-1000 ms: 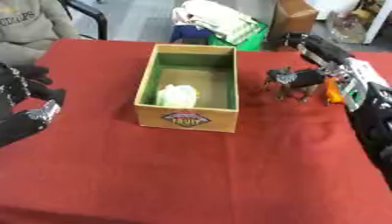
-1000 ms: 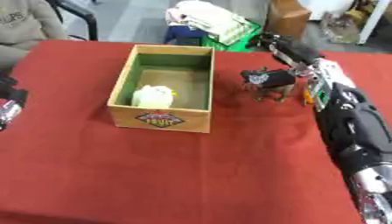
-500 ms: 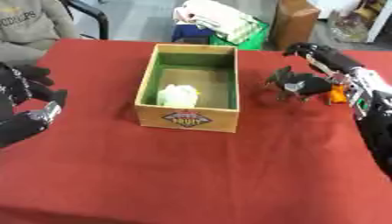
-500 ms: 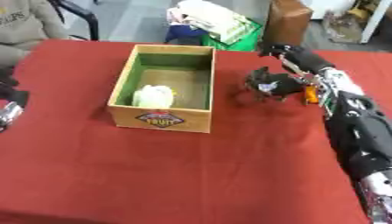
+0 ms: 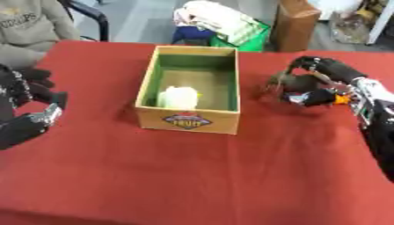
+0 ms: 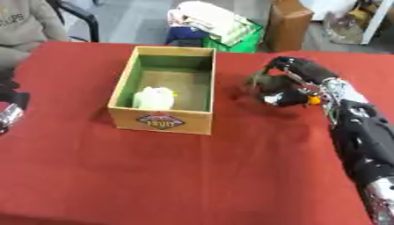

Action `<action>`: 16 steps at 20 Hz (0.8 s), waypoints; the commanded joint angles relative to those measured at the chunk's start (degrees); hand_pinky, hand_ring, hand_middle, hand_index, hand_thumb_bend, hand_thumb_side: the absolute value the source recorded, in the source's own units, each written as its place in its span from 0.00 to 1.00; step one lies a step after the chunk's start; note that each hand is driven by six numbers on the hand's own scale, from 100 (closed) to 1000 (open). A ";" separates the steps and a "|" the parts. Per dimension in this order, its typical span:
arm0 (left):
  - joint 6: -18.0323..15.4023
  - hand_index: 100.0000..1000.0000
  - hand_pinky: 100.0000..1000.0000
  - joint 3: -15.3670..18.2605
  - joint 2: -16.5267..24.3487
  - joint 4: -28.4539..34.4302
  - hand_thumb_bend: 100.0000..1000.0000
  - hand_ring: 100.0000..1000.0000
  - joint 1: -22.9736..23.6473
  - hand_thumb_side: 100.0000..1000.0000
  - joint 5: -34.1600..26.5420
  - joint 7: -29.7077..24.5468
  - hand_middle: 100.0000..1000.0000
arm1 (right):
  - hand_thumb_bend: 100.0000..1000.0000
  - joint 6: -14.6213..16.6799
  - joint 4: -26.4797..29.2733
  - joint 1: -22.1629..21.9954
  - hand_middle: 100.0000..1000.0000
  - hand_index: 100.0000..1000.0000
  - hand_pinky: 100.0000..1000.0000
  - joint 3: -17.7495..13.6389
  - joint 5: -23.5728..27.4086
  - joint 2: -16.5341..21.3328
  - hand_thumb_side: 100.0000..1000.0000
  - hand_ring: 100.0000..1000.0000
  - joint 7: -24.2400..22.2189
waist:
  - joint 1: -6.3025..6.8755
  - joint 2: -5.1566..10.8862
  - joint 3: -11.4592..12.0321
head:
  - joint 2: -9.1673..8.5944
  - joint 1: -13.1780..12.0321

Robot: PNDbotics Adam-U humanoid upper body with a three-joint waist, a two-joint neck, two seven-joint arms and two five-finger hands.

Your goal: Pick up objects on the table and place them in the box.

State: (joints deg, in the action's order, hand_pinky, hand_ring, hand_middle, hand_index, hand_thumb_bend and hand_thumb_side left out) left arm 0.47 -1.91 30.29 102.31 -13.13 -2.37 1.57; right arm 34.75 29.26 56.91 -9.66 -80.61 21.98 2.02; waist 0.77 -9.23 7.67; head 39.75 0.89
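One dark toy [image 5: 291,84], a small figure with what look like thin legs, stands on the bench [image 5: 192,176] just right of the box [image 5: 188,121], partly covered by the right hand [image 6: 296,81]. That hand's fingers curl down over and around the toy, closing on it; whether it is lifted clear of the red cloth cannot be told. The toy looks light and rigid, probably hard plastic, so its thin parts could snap or slip. The body, not a leg, seems the safer place to hold it. An orange spot [image 5: 338,99] shows beside the hand, too small to identify. One pale yellow-white object [image 5: 180,97] already lies inside the green-lined box, near its front wall. One left hand [image 5: 31,121] is held up at the left edge, well apart from the box, fingers relaxed and grasping nothing.
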 commanded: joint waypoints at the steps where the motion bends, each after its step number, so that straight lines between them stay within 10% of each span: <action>1: -0.17 0.71 0.57 0.85 1.66 0.85 0.27 0.53 -0.38 0.09 0.31 0.23 0.53 | 0.39 -1.17 0.13 0.94 0.84 0.89 0.80 -0.23 -1.21 1.81 0.71 0.86 0.40 | 0.25 0.68 -0.01 | -0.54 -0.18; 10: -0.19 0.71 0.57 0.86 1.69 0.95 0.27 0.53 -0.30 0.09 0.33 0.24 0.53 | 0.03 -3.86 -0.16 0.60 0.54 0.70 0.33 -0.37 -1.56 1.52 0.55 0.51 2.31 | 0.48 0.62 -0.10 | -0.71 -0.25; 16: -0.22 0.71 0.57 0.90 1.76 1.03 0.27 0.53 -0.28 0.09 0.30 0.27 0.53 | 0.00 -2.77 0.48 0.59 0.25 0.39 0.15 -0.18 0.11 1.24 0.46 0.30 4.37 | 0.57 0.64 -0.26 | -0.76 -0.33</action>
State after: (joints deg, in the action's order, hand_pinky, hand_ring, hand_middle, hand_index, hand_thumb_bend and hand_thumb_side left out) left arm 0.45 -1.79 30.29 102.34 -13.09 -2.22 1.59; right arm 31.83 28.97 56.62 -9.86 -81.06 21.97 5.77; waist 1.16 -9.26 7.43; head 39.70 0.65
